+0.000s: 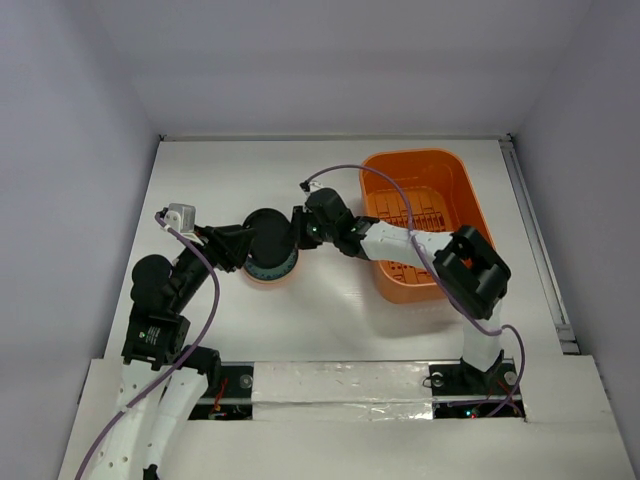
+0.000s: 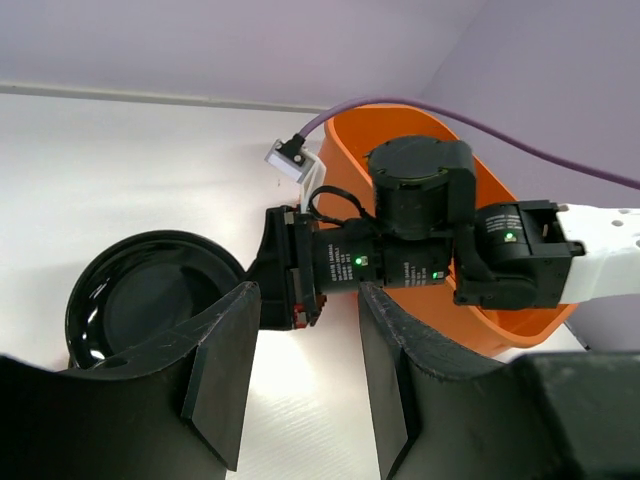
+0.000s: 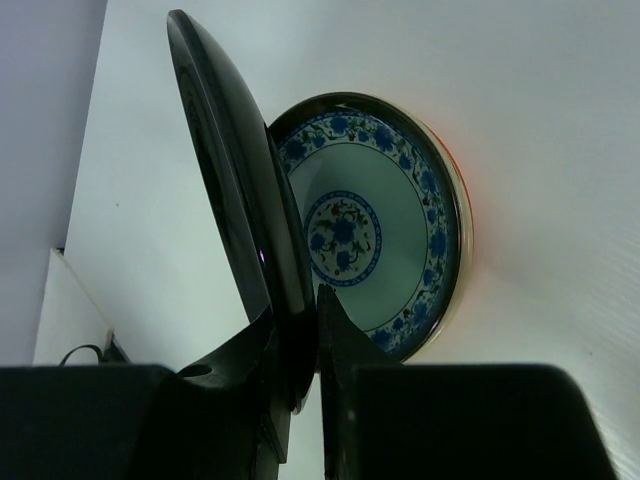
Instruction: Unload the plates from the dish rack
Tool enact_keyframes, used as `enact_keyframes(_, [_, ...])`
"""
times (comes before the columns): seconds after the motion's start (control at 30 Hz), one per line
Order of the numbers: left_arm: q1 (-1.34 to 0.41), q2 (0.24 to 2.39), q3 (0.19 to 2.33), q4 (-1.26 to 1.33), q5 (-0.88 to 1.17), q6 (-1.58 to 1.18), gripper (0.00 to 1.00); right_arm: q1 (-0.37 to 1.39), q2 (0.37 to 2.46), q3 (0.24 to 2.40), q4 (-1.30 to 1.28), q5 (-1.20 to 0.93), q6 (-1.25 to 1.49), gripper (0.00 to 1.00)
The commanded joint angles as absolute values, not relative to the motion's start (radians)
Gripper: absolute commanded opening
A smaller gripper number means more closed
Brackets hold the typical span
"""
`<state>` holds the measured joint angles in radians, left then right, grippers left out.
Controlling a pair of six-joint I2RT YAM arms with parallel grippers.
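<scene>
The orange dish rack [image 1: 420, 215] stands at the right of the table, and no plate shows on its ribbed bottom. It also shows in the left wrist view [image 2: 500, 310]. My right gripper [image 1: 297, 228] reaches left and is shut on the rim of a black plate [image 3: 230, 190], held tilted on edge. Just beneath lies a blue patterned plate [image 3: 390, 230] on top of an orange one [image 1: 272, 278]. My left gripper [image 2: 308, 295] is open and empty, beside the black plate [image 2: 150, 300] and facing the right gripper [image 2: 290, 270].
Purple cables [image 1: 400, 200] loop over the rack and along the left arm. A metal rail [image 1: 540, 250] runs down the table's right edge. Silver tape [image 1: 340, 385] covers the near edge. White walls close in the back and sides.
</scene>
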<state>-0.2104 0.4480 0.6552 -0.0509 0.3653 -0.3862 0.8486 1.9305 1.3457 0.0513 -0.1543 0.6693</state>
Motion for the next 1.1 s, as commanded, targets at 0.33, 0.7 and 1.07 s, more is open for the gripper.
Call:
enact_keyframes(0.33, [-0.206, 0.456, 0.690, -0.017, 0.368, -0.379, 0.41, 0.899, 1.967, 1.385, 0.095, -0.154, 0.681, 0.32])
enact_keyframes(0.7, [-0.187, 0.465, 0.686, -0.012, 0.365, -0.383, 0.41, 0.950, 1.864, 1.371, 0.002, -0.006, 0.611, 0.83])
enact_keyframes(1.07, [-0.160, 0.479, 0.684, -0.009, 0.354, -0.383, 0.41, 0.969, 1.723, 1.319, -0.101, 0.140, 0.549, 1.00])
